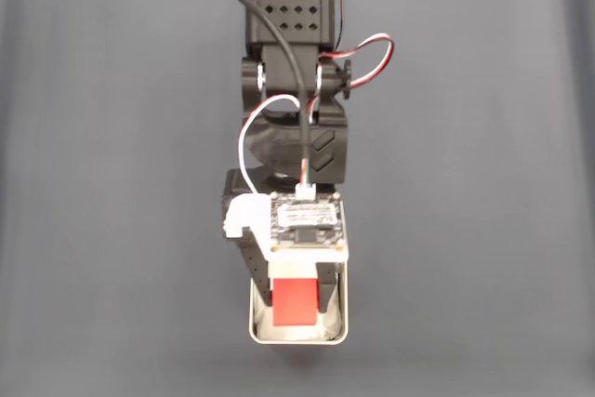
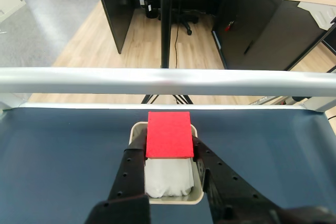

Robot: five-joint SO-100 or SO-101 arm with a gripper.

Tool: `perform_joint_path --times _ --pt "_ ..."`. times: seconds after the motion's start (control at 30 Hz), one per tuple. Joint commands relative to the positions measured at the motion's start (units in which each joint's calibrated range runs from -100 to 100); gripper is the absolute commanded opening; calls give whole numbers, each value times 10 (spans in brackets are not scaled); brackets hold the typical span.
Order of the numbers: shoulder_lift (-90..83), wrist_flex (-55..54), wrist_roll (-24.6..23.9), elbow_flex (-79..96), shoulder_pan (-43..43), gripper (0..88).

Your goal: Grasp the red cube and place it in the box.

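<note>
Claw (image 2: 169, 153) around matte red cube (image 2: 168, 135) above soft-lined box (image 2: 195, 196)

No text can be read in either view. In the fixed view, the circuit board (image 1: 307, 222) on the arm carries a pale label with printed lines, too small and blurred to make out. Nothing else bears writing.

A: Table (image 1: 112, 230) bare either side of the box (image 1: 346, 323), room all round.
B: Over the box? Gripper (image 2: 169, 153) and red cube (image 2: 168, 135) sit there; metal rail (image 2: 168, 81) crosses beyond it.
</note>
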Motion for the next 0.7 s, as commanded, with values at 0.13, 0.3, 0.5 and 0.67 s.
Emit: perform_joint_path --times 0.13,0.3,0.5,0.67 --pt "-51 -2 0 24 -11 78" --pt "-60 -14 0 53 -11 78" --pt "-68 -25 -2 81 -9 78" --pt "-68 -32 -4 92 -7 77"
